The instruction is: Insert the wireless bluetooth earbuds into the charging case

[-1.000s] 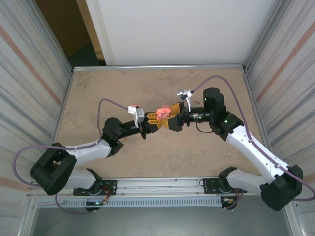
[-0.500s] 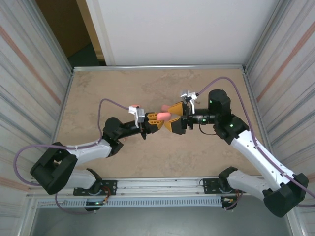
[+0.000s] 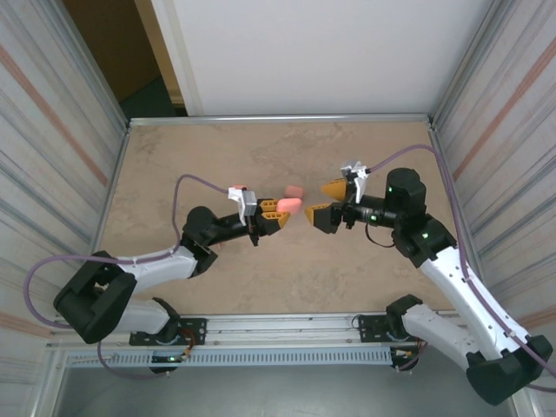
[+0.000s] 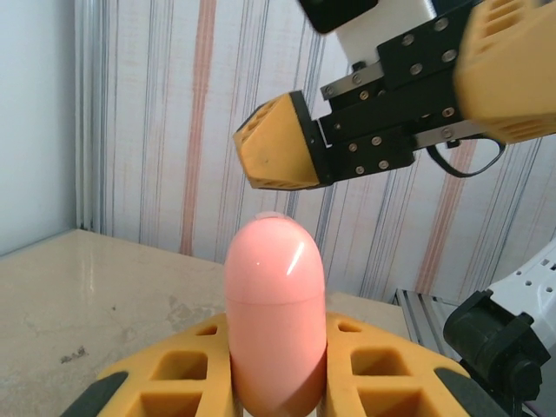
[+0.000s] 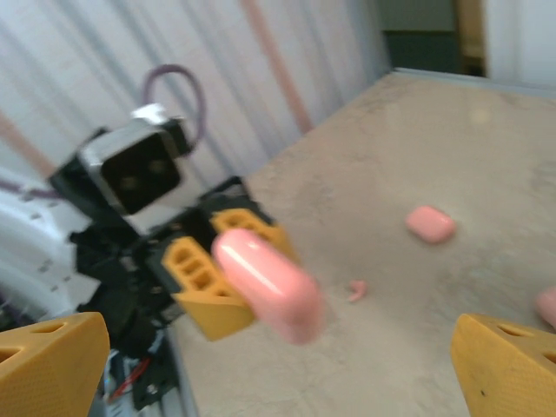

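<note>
- We see our left gripper (image 3: 280, 214) pinching a glossy salmon-pink rounded plastic case (image 4: 275, 295).
- Our right gripper (image 3: 324, 201) faces it, jaws spread wide, near but not touching.

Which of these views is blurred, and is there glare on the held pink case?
Right wrist view: motion blur throughout, the held pink case and the table both soft. Left wrist view: sharp, with a small white glare streak on the case's upper right. Top external view: crisp, evenly lit, no harsh shadows.
</note>
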Robot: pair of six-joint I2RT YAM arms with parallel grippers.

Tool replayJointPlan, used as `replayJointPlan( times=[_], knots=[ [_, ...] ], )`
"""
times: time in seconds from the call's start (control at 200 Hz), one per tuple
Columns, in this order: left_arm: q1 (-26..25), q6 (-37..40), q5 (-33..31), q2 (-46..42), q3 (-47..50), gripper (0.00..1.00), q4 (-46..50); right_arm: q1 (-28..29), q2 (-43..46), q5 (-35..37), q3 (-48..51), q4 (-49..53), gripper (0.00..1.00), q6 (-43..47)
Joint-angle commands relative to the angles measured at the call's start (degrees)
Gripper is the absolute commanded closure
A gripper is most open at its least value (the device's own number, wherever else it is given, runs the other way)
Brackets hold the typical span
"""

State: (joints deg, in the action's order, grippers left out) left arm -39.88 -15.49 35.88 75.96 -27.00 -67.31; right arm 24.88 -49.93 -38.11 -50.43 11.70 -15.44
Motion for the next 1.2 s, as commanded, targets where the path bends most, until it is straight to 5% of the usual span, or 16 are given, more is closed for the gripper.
replayJointPlan(
  times=[0.0,0.281,0.486,0.827,1.193],
  knots=[
    [-0.1,-1.0,-1.8,1.0,-0.5,1.00,2.1,-3.6,0.6,3.9,2.8,1.1,0.00,-4.5],
    [-0.1,0.3,-5.4,1.5,-0.5,1.00,10.5,-16.1,1.6,4.8,11.6,-2.1,0.00,-14.4],
    [-0.1,2.3,-9.6,1.6,-4.8,1.00,26.0,-21.6,3.6,6.2,14.9,-2.3,0.00,-16.9],
    [-0.1,-0.3,-16.6,9.1,-13.5,1.00,41.4,-23.9,5.0,8.0,16.5,-0.8,0.00,-16.8],
    [0.3,-3.6,-17.3,19.5,-24.6,1.00,56.8,-25.1,5.5,8.3,17.4,-0.2,0.00,-16.1]
  ],
)
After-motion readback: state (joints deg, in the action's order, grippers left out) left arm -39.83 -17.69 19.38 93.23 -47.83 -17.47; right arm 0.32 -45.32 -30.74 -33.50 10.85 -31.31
